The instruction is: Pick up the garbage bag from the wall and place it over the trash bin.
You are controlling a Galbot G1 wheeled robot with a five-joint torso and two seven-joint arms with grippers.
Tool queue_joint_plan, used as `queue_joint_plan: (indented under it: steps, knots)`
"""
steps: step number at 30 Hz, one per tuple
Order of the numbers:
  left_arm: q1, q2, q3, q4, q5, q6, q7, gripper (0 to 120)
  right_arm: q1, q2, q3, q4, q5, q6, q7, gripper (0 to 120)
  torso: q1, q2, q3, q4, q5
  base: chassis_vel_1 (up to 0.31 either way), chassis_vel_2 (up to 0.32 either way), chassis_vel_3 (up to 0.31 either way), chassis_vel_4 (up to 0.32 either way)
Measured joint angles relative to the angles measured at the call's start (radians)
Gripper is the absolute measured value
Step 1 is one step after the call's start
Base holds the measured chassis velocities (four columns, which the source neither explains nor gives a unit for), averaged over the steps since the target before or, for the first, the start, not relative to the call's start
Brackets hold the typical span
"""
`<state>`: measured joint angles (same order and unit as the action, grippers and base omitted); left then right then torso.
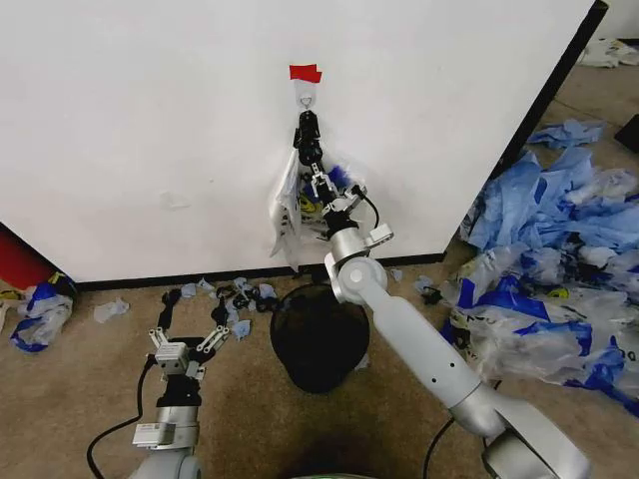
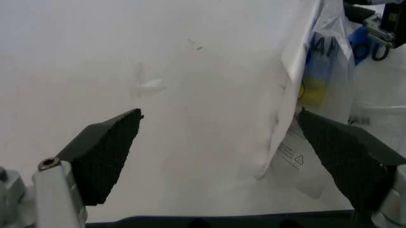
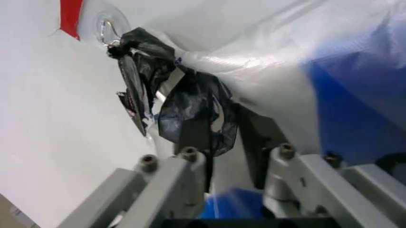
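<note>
The garbage bag point(image 1: 288, 212), thin and see-through with blue patches, hangs on the white wall point(image 1: 150, 120) from a small hook point(image 1: 306, 98) under a red tape piece point(image 1: 305, 72). My right gripper point(image 1: 308, 138) reaches up along the bag to just below the hook. In the right wrist view its fingers point(image 3: 193, 142) stand close together on the bag's dark bunched handle point(image 3: 190, 102), next to the hook point(image 3: 106, 29). The black mesh trash bin point(image 1: 318, 334) stands on the floor below. My left gripper point(image 1: 190, 324) hovers low, left of the bin, open and empty, facing the wall and the bag point(image 2: 317, 90).
Heaped blue and clear bags point(image 1: 559, 249) cover the floor to the right. Small plastic scraps point(image 1: 230, 294) lie along the wall's black base strip. Another bag point(image 1: 40, 314) and a red object point(image 1: 20, 261) sit at far left. Bare carpet lies in front of the bin.
</note>
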<state>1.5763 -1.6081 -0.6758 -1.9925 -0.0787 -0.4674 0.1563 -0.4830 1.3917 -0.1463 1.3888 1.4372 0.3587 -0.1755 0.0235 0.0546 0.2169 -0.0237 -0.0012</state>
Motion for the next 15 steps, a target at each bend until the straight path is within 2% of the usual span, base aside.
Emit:
queue_joint_plan:
  steps: [3, 15]
  knots:
    - [0.001, 0.000, 0.001, 0.001, 0.003, -0.003, 0.001, 98, 0.005, 0.002, -0.003, -0.001, -0.002, 0.000, -0.007, 4, 0.000, 0.000, 0.000, 0.0000, 0.0000, 0.000, 0.000, 0.000, 0.000]
    - [0.005, 0.000, 0.004, 0.009, 0.019, -0.018, 0.002, 98, 0.025, 0.017, -0.007, -0.020, -0.001, 0.006, -0.027, 1, 0.000, 0.000, 0.000, 0.0001, 0.0000, 0.000, 0.000, 0.000, 0.000]
